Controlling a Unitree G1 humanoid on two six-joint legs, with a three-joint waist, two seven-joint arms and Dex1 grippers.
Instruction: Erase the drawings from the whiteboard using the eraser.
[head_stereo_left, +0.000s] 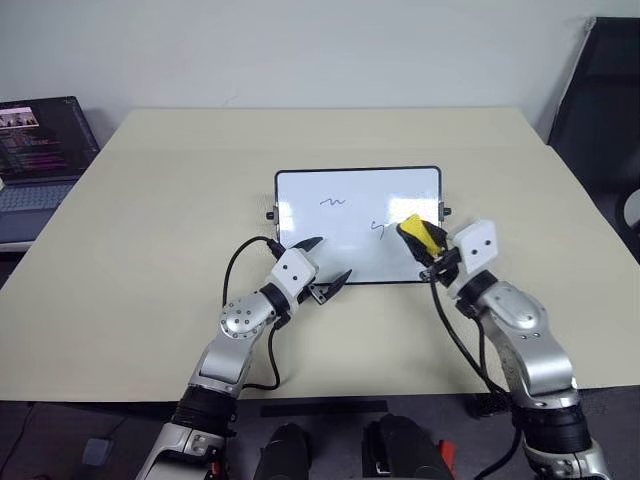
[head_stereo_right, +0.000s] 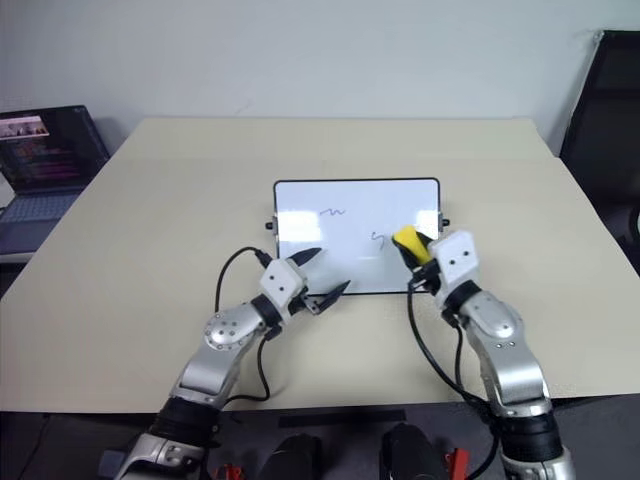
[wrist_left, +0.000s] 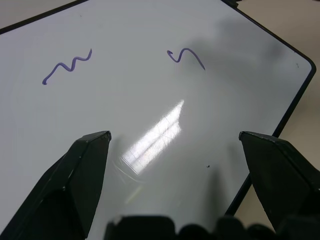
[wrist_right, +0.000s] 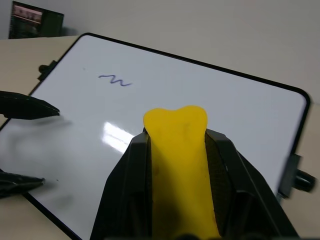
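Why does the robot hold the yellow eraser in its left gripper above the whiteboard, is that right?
Not quite: the eraser sits in the right gripper, as the right wrist view shows. The left gripper is open and holds nothing. The rest stands: it is held above the whiteboard.

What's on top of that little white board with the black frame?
Two thin purple pen squiggles mark the glossy white board. The right claw, shut on a yellow eraser block, hangs above its right part, covering the surface beneath it. The open left claw is at its near edge.
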